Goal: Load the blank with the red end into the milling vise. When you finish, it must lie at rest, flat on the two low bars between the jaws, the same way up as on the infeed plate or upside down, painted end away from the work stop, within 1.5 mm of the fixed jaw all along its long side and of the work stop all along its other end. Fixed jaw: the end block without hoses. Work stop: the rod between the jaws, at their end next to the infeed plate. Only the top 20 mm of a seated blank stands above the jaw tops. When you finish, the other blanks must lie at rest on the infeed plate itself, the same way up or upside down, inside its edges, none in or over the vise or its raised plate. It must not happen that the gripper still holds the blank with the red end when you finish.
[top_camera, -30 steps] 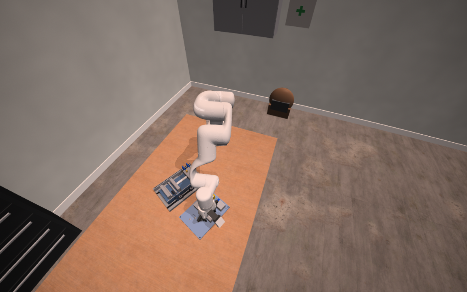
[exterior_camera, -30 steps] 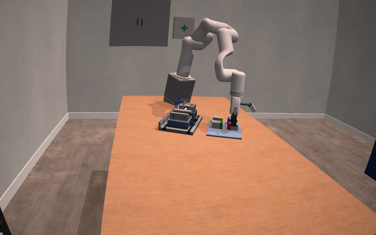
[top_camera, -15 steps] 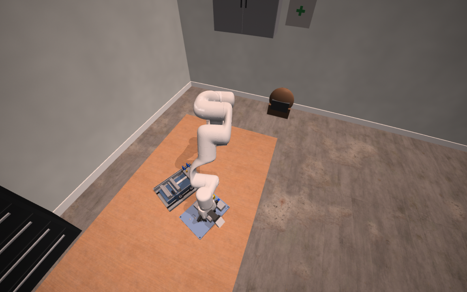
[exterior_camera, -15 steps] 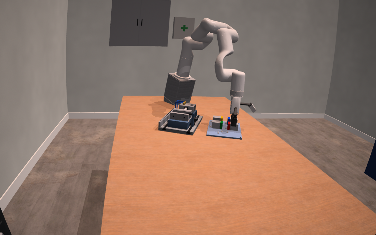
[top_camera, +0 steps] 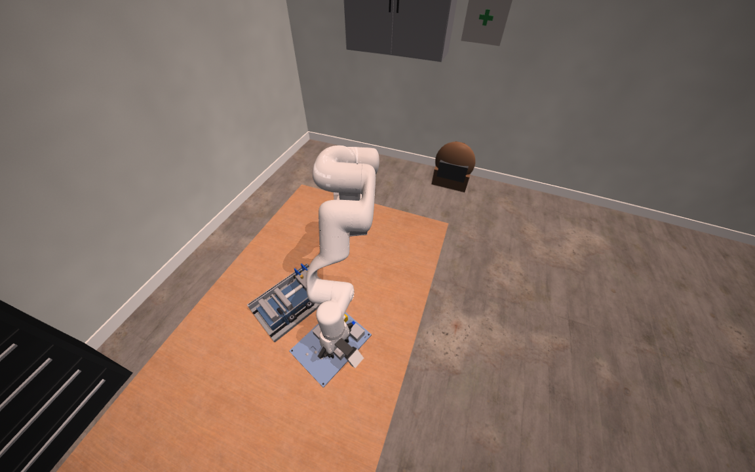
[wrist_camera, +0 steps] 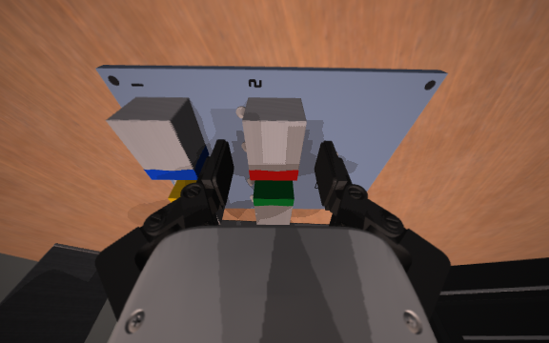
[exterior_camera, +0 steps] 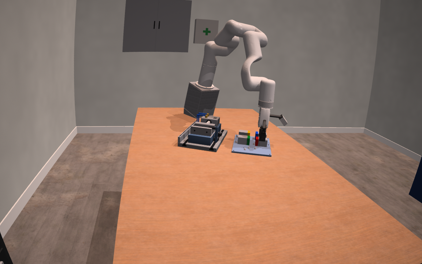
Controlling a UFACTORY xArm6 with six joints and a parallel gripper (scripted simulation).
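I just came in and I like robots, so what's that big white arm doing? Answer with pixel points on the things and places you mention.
The robot arm is reaching down to a blue plate (top_camera: 322,375) (exterior_camera: 251,151) (wrist_camera: 375,95) that carries four metal blocks, each with one painted end. Its gripper (exterior_camera: 262,139) (wrist_camera: 274,154) is open, with a black finger on each side of the block with the red end (wrist_camera: 274,143), and isn't holding it. That block is meant for the vise (top_camera: 271,311) (exterior_camera: 201,138) beside the plate, but it's on the plate now.

The top view looked steeply down from high up; the exterior looked along the table (top_camera: 239,404) (exterior_camera: 222,197) from its near end; the wrist looked closely onto the plate (top_camera: 322,375) (exterior_camera: 251,151) (wrist_camera: 365,105). All shared the plate.
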